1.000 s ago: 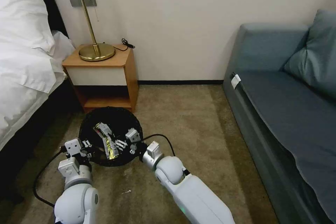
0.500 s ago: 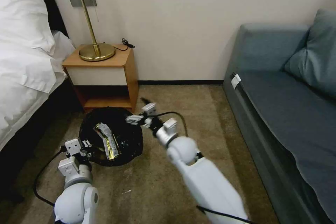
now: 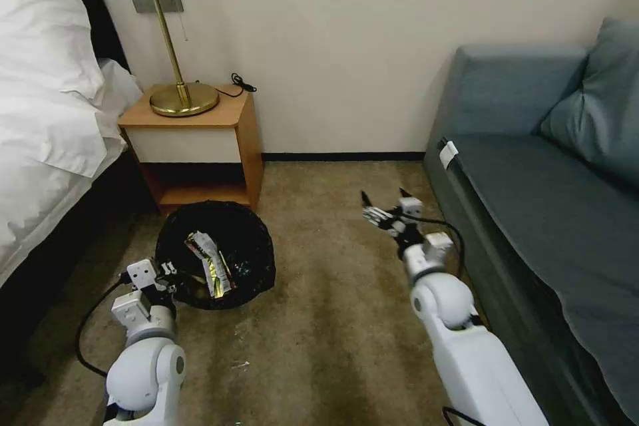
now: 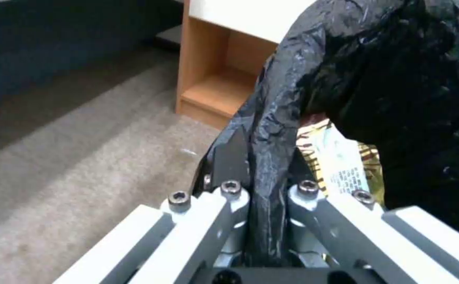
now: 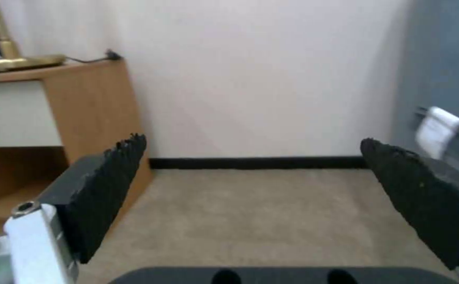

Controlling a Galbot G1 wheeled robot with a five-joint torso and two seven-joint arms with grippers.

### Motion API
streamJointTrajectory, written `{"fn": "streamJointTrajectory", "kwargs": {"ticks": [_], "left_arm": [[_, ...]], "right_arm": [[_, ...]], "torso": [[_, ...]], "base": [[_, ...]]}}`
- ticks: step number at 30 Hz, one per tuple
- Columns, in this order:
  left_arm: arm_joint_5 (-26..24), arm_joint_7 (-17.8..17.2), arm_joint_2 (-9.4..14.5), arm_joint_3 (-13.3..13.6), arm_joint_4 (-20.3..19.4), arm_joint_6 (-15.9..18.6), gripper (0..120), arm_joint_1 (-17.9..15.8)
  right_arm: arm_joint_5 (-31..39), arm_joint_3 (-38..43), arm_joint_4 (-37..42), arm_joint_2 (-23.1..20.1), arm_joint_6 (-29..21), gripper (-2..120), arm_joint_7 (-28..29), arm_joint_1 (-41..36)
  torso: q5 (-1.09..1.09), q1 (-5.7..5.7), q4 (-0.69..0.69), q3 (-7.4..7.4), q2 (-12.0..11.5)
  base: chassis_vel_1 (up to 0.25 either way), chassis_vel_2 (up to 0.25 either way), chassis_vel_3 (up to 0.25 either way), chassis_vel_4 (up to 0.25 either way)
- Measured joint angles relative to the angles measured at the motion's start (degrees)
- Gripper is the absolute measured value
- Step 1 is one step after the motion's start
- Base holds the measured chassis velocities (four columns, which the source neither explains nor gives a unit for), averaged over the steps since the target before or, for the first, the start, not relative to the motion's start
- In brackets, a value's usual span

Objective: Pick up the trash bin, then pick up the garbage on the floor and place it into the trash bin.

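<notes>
Down at about seven o'clock in the head view, the left tool (image 3: 162, 277) is clamped on the near-left rim of the trash bin (image 3: 216, 253). The left wrist view shows its two fingers (image 4: 232, 162) pressed together with a fold of the crinkled black bag (image 4: 271, 130) pinched between them. The bin sits over the tan carpet (image 3: 333, 319), just in front of the wooden nightstand (image 3: 200, 140), which lies at its twelve o'clock; whether the bin's base touches the carpet cannot be told. Inside the bin, a shiny tan-green snack wrapper (image 3: 212, 265) lies against the black liner, and the same wrapper (image 4: 340, 165) shows just past the fingertips in the left wrist view.

The right tool (image 3: 386, 208) hangs over bare carpet at about three o'clock from the bin, well apart from it and near the front edge of the blue-grey sofa (image 3: 532, 213). Its black ridged pads (image 5: 109, 185) stand wide apart with nothing between them, pointing toward the wall's dark baseboard (image 5: 256, 162).

A brass lamp (image 3: 183, 96) stands on the nightstand, and the white bedding of the bed (image 3: 46, 100) fills the ten o'clock corner.
</notes>
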Motion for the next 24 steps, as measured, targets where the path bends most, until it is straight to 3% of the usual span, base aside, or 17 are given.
{"fn": "streamJointTrajectory", "kwargs": {"ticks": [8, 14, 19, 24], "left_arm": [[-7.44, -2.91, 0.19, 0.04, 4.11, 0.75, 3, -3.19], [-14.72, -5.13, 0.74, -0.28, 11.38, 1.33, 3, -9.14], [-16.89, -6.66, 1.34, -0.69, 17.51, 1.69, 3, -12.89], [-18.02, -7.01, 1.42, -0.97, 20.41, 1.60, 3, -14.44]], "right_arm": [[-2.24, 1.08, -0.47, 2.35, 3.04, 100, 0.08, -3.77], [-3.98, 2.22, -0.93, 3.45, 6.35, 100, 0.17, -6.76], [-4.25, 3.00, 0.34, 3.43, 6.97, 100, 0.15, -8.74], [-4.48, 3.18, 0.76, 3.39, 7.21, 100, 0.08, -9.53]], "torso": [[-0.01, 0.00, 0.03, 0.00, 0.00], [-0.02, 0.00, 0.02, 0.00, 0.00], [-0.02, 0.00, 0.01, 0.00, 0.00], [-0.02, 0.00, 0.01, 0.00, 0.00]], "base": [[0.000, 0.000, 0.000, 0.000], [0.000, 0.000, 0.000, 0.000], [0.000, 0.000, 0.000, 0.000], [0.000, 0.000, 0.000, 0.000]]}}
